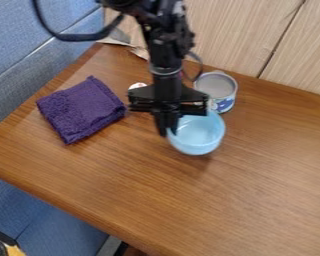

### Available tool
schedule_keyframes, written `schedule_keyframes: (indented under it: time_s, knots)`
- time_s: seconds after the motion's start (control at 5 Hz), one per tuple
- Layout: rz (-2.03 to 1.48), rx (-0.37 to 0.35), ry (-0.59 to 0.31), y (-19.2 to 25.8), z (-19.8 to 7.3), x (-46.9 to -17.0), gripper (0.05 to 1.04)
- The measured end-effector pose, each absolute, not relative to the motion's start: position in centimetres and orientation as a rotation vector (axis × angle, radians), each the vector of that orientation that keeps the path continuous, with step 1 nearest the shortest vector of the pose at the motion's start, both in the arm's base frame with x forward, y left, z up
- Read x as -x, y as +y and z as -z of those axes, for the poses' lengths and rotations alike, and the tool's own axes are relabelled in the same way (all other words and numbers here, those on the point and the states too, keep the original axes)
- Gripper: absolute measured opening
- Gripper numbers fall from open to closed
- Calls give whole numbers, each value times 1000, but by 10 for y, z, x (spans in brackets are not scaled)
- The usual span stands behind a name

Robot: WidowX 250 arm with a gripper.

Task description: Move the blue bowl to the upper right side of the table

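Blue bowl: we see it (198, 136) near the middle of the table, a little right of centre in the camera view, its open side up and slightly tilted. A soft shadow lies on the wood just below it in the view.
Gripper: we find it (167, 132) hanging down from above at the left side of the bowl, its jaws closed on the bowl's left rim.
Arm: it (165, 47) comes in from the top edge, black, with a dark cable (79, 37) looping out to the left.
Tin: just behind the bowl and to its right in our view stands an open tin (217, 86), grey inside, with a blue and white pattern on its outside.
Small round thing: we make out something white with a bit of red (137, 86) behind the gripper, partly hidden; we cannot tell what it is.
Purple cloth: it lies folded (81, 109) on the left part of the table, well apart from the bowl.
Metal utensil: part of one (140, 52) shows near the table's far edge, behind the arm.
Table: brown wood (256, 200), set against a pale wood panel (229, 35).
Seating: blue padding (29, 55) runs along the left side.
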State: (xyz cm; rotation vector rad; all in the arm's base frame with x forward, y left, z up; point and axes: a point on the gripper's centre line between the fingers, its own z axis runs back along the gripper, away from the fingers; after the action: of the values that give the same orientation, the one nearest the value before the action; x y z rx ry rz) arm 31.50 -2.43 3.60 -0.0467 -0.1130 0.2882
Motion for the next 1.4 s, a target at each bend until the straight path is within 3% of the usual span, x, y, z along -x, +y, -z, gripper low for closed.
schedule_keyframes:
  time_s: [0.4,0.8,1.0,1.4]
  knots:
    - [-229,67,-81,-55,-20,-353,67]
    - [-205,56,-84,-67,-18,-370,94]
    - [-210,35,-71,-67,-15,-368,267]
    - [-214,14,-73,-65,-13,-365,847]
